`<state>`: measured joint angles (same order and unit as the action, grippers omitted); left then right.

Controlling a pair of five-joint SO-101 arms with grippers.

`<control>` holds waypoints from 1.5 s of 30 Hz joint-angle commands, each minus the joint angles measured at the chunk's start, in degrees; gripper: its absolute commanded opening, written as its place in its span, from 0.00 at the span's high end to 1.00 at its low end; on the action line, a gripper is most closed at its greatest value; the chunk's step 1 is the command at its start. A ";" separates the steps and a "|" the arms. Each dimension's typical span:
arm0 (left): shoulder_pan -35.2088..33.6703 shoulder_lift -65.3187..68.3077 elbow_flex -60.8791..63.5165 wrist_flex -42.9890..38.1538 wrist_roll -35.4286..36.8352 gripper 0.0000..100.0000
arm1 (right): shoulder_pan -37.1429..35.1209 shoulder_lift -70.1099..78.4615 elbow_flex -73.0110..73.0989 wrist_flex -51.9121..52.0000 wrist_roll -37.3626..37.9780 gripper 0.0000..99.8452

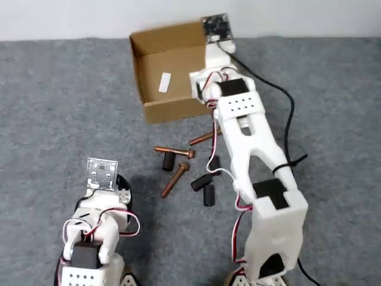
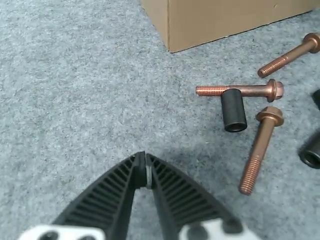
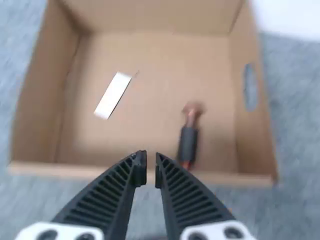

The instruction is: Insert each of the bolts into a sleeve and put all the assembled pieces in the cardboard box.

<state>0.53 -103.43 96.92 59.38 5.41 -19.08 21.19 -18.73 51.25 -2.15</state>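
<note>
The cardboard box (image 1: 156, 59) stands open at the back of the table. One assembled piece (image 3: 188, 138), a copper bolt in a black sleeve, lies on its floor. My right gripper (image 3: 150, 164) hangs over the box's near wall, fingers a narrow gap apart and holding nothing. On the carpet in front of the box lie three loose copper bolts (image 1: 174, 151) (image 1: 175, 179) (image 1: 204, 137) and several black sleeves (image 1: 168, 161) (image 1: 201, 182) (image 1: 209, 195). My left gripper (image 2: 145, 167) is shut and empty, low over bare carpet to the left of a bolt (image 2: 240, 90) and a sleeve (image 2: 234, 110).
A white label (image 3: 113, 95) lies flat on the box floor. The right arm (image 1: 250, 143) stretches over the right side of the loose parts. Grey carpet (image 1: 59, 107) runs open to the left of the box and the bolts.
</note>
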 commanded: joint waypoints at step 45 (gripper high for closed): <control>-0.62 -0.26 -0.48 0.26 0.44 1.00 | -3.65 14.64 -3.16 37.14 -12.92 0.89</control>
<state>0.53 -103.43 96.92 59.38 5.41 -23.56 34.64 -19.25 90.73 -14.99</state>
